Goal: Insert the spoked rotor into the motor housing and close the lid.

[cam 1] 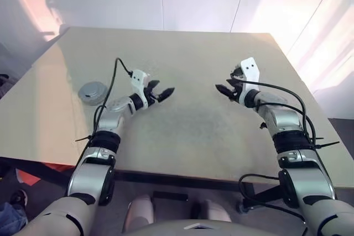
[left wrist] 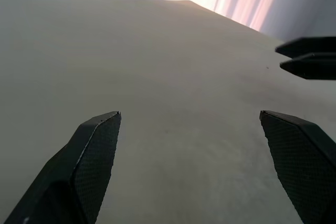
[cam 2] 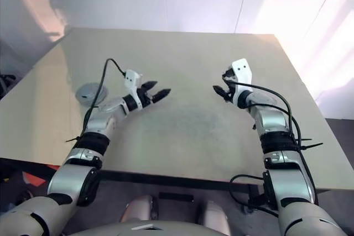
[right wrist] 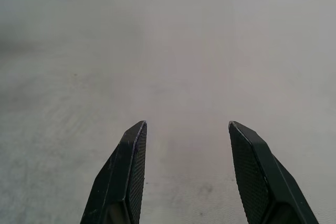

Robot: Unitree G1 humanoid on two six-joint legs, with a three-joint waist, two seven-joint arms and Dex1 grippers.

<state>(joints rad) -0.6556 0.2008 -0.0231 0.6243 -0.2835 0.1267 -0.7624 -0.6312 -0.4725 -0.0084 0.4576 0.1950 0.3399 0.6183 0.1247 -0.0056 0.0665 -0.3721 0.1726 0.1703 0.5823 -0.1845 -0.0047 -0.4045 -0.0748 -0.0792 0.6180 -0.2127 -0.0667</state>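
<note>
Two grippers hang over a bare stretch of the beige table [cam 1: 182, 136], tips turned toward each other with a wide gap of tabletop between them. The left gripper [cam 1: 161, 92] sits a little left of the table's middle, pointing roughly level and toward the robot's right; its two black fingers [left wrist: 94, 150] stand spread wide with nothing between them. The right gripper [cam 1: 228, 88] is on the right side, pointing toward the left and slightly down. Its fingers [right wrist: 128, 174] stand partly apart, again with only tabletop showing in the gap, so it holds nothing. In the left wrist view the tips of the right gripper show at the far edge, well apart from the left one's own fingers.

One round grey metal piece rests on the table near its left edge, just beyond the left forearm: the housing [cam 1: 92, 92], a short cup with a flat grey top that looks like the lid seated on it, though the seam between the two is too small to make out. It stands upright, flat on the surface, well apart from both grippers and touched by neither. Whether the rotor lies inside cannot be told.

A black cable [cam 1: 113, 78] loops up from the left wrist and passes beside the housing in the head views. Bright patches of light fall across the walls behind and beside the table.
</note>
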